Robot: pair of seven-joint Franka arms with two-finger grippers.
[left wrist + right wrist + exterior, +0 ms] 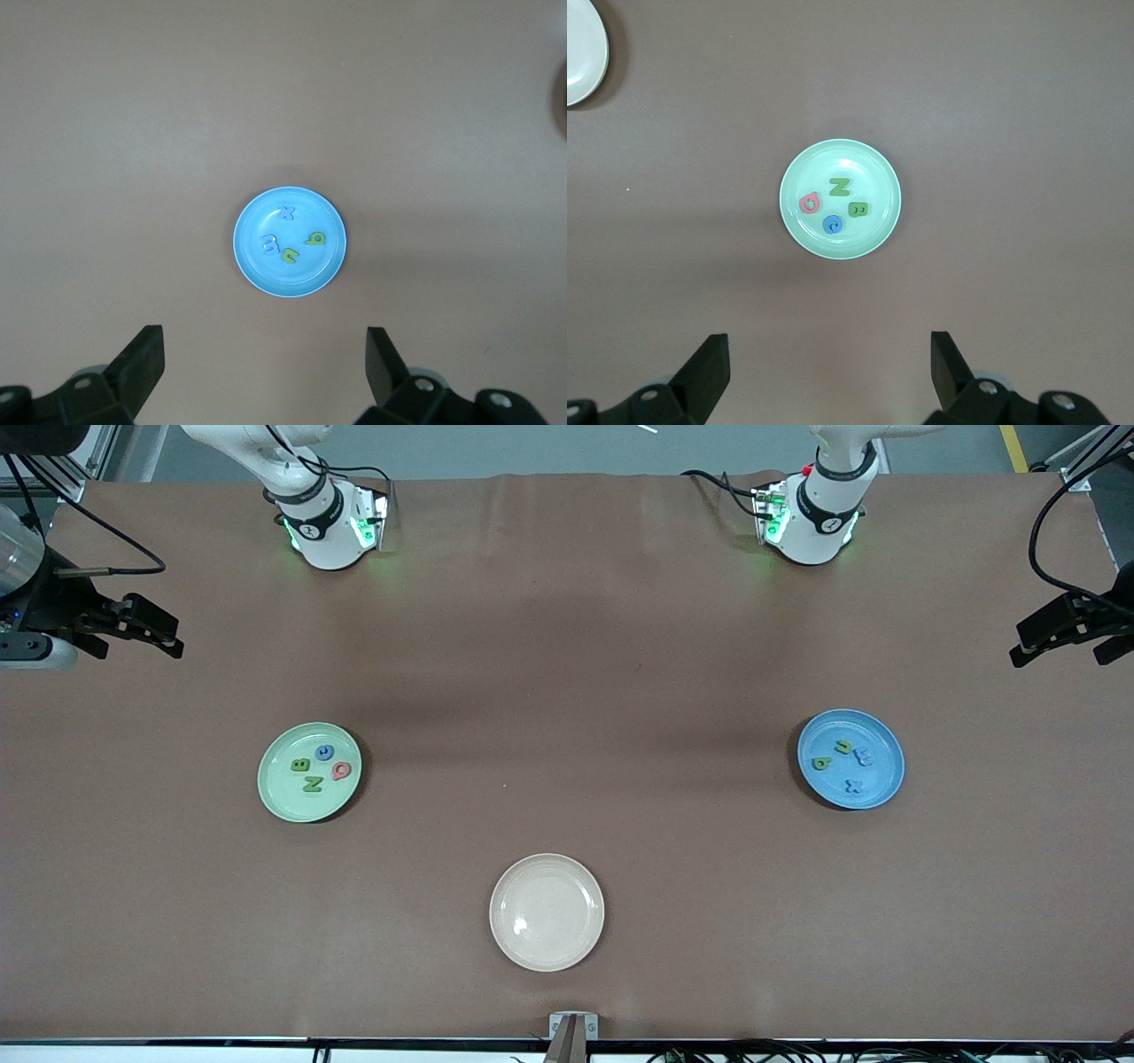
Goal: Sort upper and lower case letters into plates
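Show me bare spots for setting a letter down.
The cream plate holds nothing. Brown cloth lies bare between the mint green plate and the blue plate. Both of those plates are crowded, four letters each.

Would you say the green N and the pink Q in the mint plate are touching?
Apart. The right wrist view shows bare plate between the green N and the pink Q.

Two plates hold four letters each: one toward the right arm's end of the worktop, one toward the left arm's (well apart). A third plate lies between them, nearer the front camera.
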